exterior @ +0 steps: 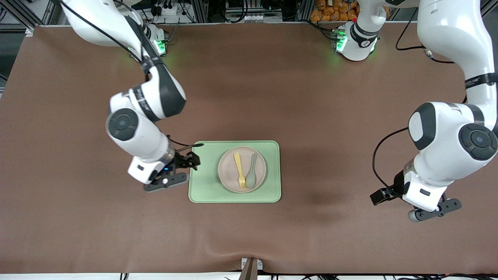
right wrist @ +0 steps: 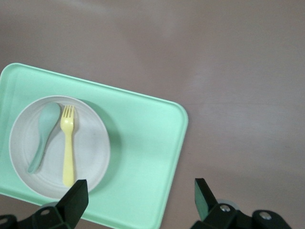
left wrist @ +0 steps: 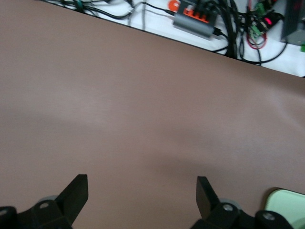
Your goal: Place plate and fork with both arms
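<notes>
The pale plate sits on the light-green tray. The yellow fork lies on the plate beside a grey-green spoon. My right gripper is open and empty, over the tray's edge toward the right arm's end. In the right wrist view the plate, fork, spoon and tray show past the open right gripper. My left gripper is open and empty over bare table toward the left arm's end, well apart from the tray. The left wrist view shows the left gripper over brown mat.
The brown mat covers the whole table. Cables and electronics lie past the table's edge in the left wrist view. A corner of the tray shows there too.
</notes>
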{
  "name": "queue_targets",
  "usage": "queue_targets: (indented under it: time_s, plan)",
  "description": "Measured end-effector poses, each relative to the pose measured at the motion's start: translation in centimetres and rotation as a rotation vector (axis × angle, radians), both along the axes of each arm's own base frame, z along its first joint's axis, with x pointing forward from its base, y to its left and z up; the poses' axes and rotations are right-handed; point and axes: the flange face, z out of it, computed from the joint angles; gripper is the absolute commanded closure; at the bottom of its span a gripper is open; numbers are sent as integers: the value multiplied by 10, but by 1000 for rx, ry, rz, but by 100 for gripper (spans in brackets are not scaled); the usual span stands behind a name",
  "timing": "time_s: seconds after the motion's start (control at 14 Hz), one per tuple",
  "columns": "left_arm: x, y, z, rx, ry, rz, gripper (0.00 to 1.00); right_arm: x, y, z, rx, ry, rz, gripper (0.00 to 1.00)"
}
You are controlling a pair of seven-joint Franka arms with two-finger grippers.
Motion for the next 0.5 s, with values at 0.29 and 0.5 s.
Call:
queue_targets:
  time_s: [0.29,0.5]
  plan:
    - [-26,24,66,10,25,17,0,-7,51,-42,15,-31,0,12]
    - [-60,37,113,14,82,-27,0,-14,70,-65,4,-28,28,16]
